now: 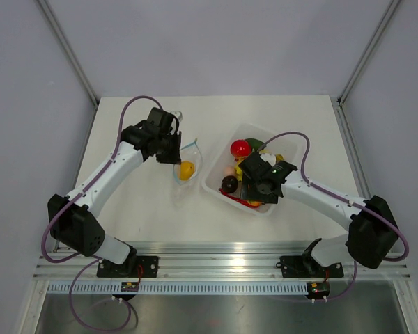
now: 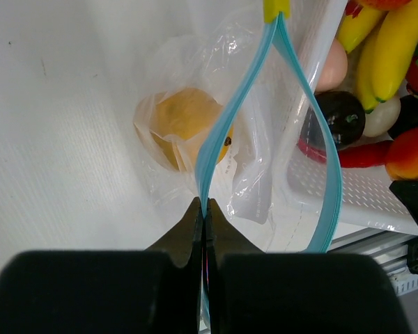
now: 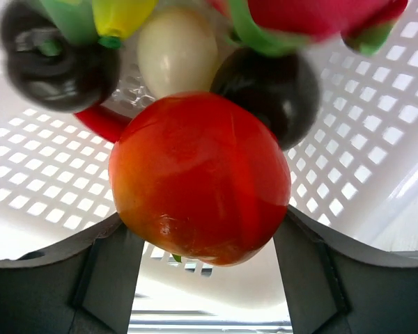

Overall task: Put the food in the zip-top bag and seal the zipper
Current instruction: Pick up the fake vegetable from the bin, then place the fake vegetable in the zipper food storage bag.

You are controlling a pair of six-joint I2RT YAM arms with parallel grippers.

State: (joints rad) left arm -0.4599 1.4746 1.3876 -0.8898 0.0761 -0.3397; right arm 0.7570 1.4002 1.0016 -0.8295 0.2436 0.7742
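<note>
The zip-top bag (image 1: pixel 189 161) lies on the table left of the tray, with one yellow-orange fruit (image 2: pixel 180 122) inside it. Its light blue zipper (image 2: pixel 221 132) gapes open in a loop. My left gripper (image 2: pixel 205 206) is shut on the near end of that strip and holds the mouth up. In the white tray (image 1: pixel 213 185) my right gripper (image 3: pixel 202 240) reaches down among the food. Its fingers stand open on either side of a red-orange fruit (image 3: pixel 202 174), close to its flanks. In the top view the right gripper (image 1: pixel 255 192) hides most of that fruit.
Other food in the tray: a red fruit (image 1: pixel 240 147), a dark brown one (image 1: pixel 228 184), yellow bananas (image 2: pixel 386 49), a pale egg-shaped piece (image 3: pixel 177 49) and a red chilli (image 3: pixel 101 122). The tray's latticed wall (image 3: pixel 28 195) rises close around my right fingers.
</note>
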